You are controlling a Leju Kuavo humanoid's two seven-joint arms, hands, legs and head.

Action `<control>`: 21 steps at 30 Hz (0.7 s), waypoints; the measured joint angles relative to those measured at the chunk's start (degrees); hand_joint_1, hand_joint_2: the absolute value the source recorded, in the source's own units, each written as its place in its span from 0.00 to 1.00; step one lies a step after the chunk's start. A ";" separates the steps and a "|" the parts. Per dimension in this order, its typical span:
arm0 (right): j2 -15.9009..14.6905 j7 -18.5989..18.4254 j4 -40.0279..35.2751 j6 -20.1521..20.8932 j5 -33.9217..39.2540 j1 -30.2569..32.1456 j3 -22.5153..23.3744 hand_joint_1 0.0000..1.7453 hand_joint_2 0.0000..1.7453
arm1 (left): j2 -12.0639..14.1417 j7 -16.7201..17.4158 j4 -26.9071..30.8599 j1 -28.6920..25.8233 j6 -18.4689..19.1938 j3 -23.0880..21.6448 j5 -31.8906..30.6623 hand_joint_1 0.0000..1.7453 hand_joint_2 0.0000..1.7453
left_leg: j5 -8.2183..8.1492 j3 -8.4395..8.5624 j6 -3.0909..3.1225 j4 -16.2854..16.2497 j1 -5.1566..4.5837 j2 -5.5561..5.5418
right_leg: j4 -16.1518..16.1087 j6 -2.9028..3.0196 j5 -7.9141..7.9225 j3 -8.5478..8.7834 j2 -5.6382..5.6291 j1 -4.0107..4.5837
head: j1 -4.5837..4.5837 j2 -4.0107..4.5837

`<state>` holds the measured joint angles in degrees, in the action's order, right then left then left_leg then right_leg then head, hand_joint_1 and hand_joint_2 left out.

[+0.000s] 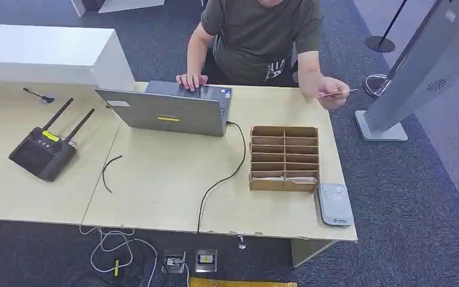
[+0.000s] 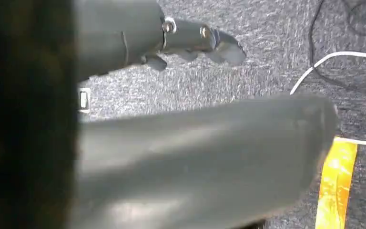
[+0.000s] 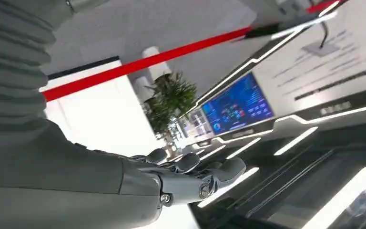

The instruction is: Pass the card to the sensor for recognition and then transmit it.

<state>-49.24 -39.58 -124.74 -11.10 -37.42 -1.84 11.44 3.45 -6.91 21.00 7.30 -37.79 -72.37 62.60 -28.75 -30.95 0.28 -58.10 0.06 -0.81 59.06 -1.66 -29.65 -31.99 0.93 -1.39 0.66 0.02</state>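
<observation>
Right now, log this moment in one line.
card: in person's hand | sensor: on table, unused | left hand: empty | right hand: empty

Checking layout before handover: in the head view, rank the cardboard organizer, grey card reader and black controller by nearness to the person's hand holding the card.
1. Cardboard organizer, on the table's right, close by the person's hand.
2. Card reader, right front corner.
3. Controller, far left.
</observation>
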 joint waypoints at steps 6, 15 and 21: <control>-0.26 -0.02 0.09 2.51 0.20 -10.67 -14.73 0.00 1.00 | 0.15 0.83 -0.20 0.68 0.83 -0.44 -1.40 0.00 0.00 | 0.01 -0.03 -0.01 0.00 0.02 -0.05 | 0.01 0.02 0.01 -0.05 0.04 0.02 | 0.00 -0.02; 0.20 0.24 1.51 3.74 1.16 -19.95 -30.38 0.00 1.00 | 0.31 1.97 -0.66 0.70 1.95 -0.50 -2.08 0.00 0.00 | 0.03 -0.18 -0.01 0.00 0.01 -0.02 | 0.01 0.02 0.01 -0.19 -0.03 0.02 | 0.02 -0.02; 1.75 1.31 4.76 6.49 1.42 -23.34 -38.67 0.00 1.00 | 0.31 2.97 -1.01 0.82 2.97 -0.52 -3.19 0.00 0.00 | 0.04 -0.17 -0.01 0.00 0.01 -0.05 | 0.01 0.02 0.01 -0.19 0.04 0.02 | 0.02 -0.02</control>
<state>-47.50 -38.27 -119.98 -4.61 -36.00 -25.18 -27.23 3.76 -3.93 20.00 8.12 -34.82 -72.89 59.41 -28.71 -31.13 0.27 -58.10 0.07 -0.86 59.06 -1.64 -29.64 -32.18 0.97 -1.37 0.68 0.00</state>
